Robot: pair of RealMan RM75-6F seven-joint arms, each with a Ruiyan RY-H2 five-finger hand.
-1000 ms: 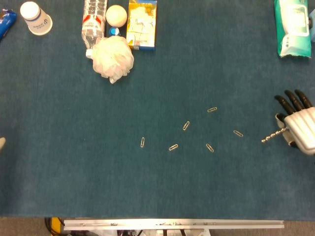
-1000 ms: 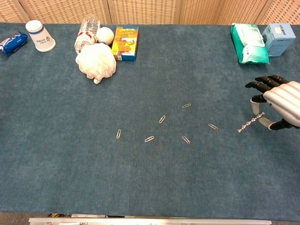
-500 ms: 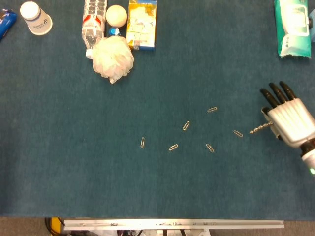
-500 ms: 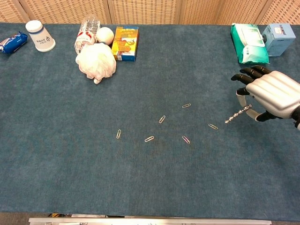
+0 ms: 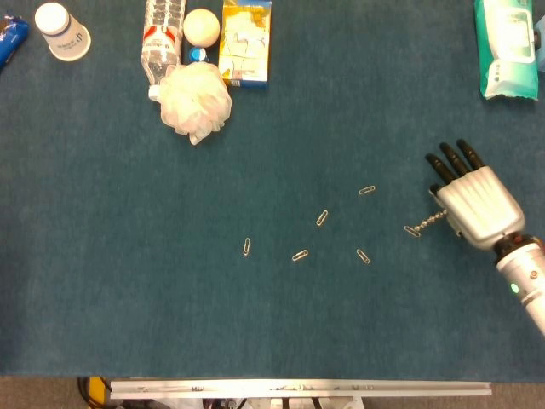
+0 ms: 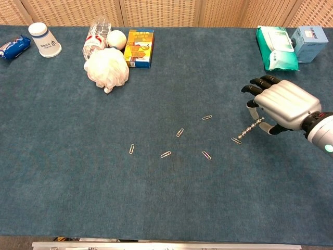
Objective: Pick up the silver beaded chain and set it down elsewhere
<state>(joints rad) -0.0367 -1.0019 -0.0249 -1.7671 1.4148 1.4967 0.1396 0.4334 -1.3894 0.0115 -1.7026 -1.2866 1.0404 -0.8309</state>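
Note:
My right hand (image 5: 473,203) (image 6: 278,104) hovers at the right of the blue table, palm down. It pinches one end of the silver beaded chain (image 5: 423,225) (image 6: 247,129), which sticks out stiffly to the lower left from under the hand. The chain's free end hangs right over a paper clip (image 5: 410,231) (image 6: 236,140). Neither view shows my left hand.
Several paper clips (image 5: 323,218) lie scattered mid-table. At the back left stand a white cup (image 5: 62,31), a water bottle (image 5: 162,34), a white ball (image 5: 202,27), a yellow box (image 5: 245,43) and a white mesh sponge (image 5: 197,100). A wet-wipes pack (image 5: 506,47) lies back right.
My right hand has carried the chain leftward, from the table's right edge toward the paper clips. Everything else stays put.

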